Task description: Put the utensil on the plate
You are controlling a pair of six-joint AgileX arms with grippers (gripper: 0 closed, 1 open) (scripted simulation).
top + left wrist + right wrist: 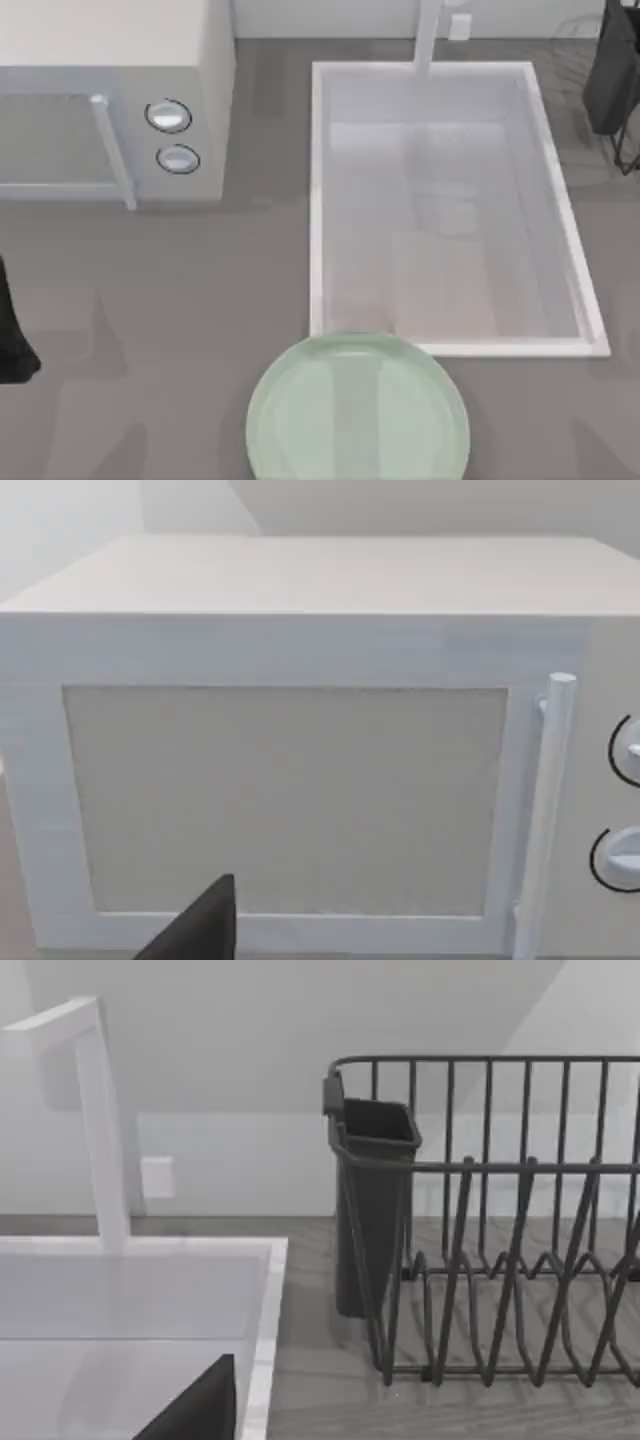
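Plate [358,410] at 6 o'clock on bench [150,300], below sink [320,200], bare and ready; spoon unlocated; cannot tell either hand's state, both arms parked at edges

Round pale green translucent plate [358,412] flat on the table's near edge, just before the sink.

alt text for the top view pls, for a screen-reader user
A pale green plate sits at the near edge of a grey counter, just in front of a white sink with its faucet at the back. A white microwave stands at the left, a dark dish rack at the far right.
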